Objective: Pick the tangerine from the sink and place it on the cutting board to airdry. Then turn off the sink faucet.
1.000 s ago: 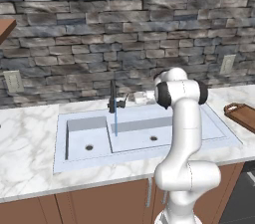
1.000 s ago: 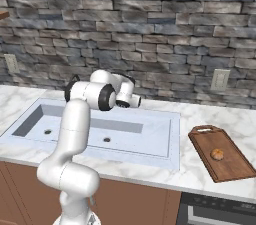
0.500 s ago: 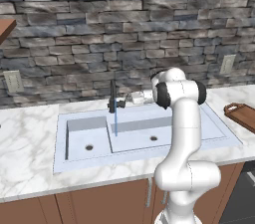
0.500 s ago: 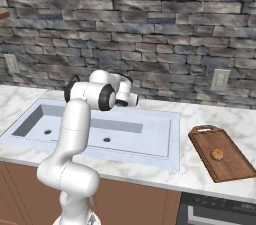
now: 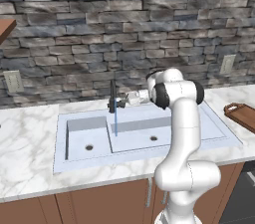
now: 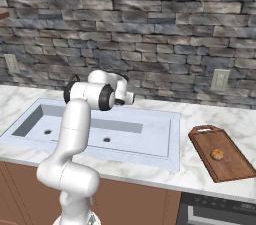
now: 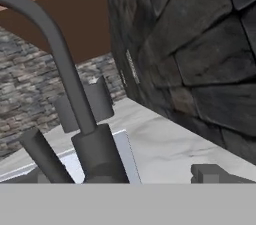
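The tangerine (image 6: 217, 154) lies on the dark reddish-brown cutting board (image 6: 229, 168), which rests on the counter right of the sink (image 6: 150, 130); an end of the cutting board (image 5: 242, 116) pokes in at the right. The black faucet (image 5: 113, 97) stands behind the divider of the sink (image 5: 196, 121), and a thin blue stream (image 5: 115, 121) runs from it. My gripper (image 5: 125, 100) is open, level with the faucet and just to its right. In the hand view the faucet (image 7: 95, 151) and its side lever (image 7: 42, 155) stand close ahead, between the spread fingers of my gripper (image 7: 120, 176).
The stone wall rises right behind the faucet, close to my hand. Wall outlets (image 5: 13, 81) (image 6: 220, 80) sit at either end. White marble counter (image 5: 27, 143) surrounds the sink. A dark oven front (image 6: 215, 213) shows under the counter at the right.
My hand has slid sideways along the back of the sink toward the faucet and is now right at it. The water keeps running and the tangerine has not moved.
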Robot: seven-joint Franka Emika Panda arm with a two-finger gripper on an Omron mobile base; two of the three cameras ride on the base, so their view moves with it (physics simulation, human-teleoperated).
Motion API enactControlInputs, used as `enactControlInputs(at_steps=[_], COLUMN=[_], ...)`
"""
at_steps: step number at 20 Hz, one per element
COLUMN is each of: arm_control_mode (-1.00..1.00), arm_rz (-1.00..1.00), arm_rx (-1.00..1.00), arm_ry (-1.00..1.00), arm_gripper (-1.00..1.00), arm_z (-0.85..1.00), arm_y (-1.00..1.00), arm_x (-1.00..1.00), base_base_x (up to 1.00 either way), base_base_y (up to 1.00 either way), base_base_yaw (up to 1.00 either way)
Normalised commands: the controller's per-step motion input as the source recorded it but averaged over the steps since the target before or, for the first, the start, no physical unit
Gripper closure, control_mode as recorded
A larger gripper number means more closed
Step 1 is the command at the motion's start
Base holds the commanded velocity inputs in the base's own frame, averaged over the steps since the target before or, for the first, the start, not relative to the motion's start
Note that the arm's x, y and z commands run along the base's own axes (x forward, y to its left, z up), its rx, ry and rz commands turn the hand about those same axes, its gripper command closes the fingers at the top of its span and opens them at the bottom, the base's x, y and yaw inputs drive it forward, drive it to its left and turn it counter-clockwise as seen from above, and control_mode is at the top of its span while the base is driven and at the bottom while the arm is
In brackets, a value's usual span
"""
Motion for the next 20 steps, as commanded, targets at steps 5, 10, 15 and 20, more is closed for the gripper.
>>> enactControlInputs(at_steps=[5, 10, 15, 20], arm_control_mode=[-1.0, -1.0, -1.0, -1.0], arm_rz=[0.05, 0.03, 0.04, 0.0], arm_rx=[0.01, -0.01, -0.1, -0.28], arm_ry=[-0.04, -0.02, 0.0, 0.0], arm_gripper=[-1.0, -1.0, -1.0, -1.0], arm_z=[0.0, 0.04, 0.05, 0.0], arm_y=[0.34, 0.55, 0.88, 1.0], arm_x=[0.02, 0.06, 0.08, 0.14], base_base_x=[0.0, 0.0, 0.0, 0.0], base_base_y=[0.0, 0.0, 0.0, 0.0], base_base_yaw=[0.0, 0.0, 0.0, 0.0])
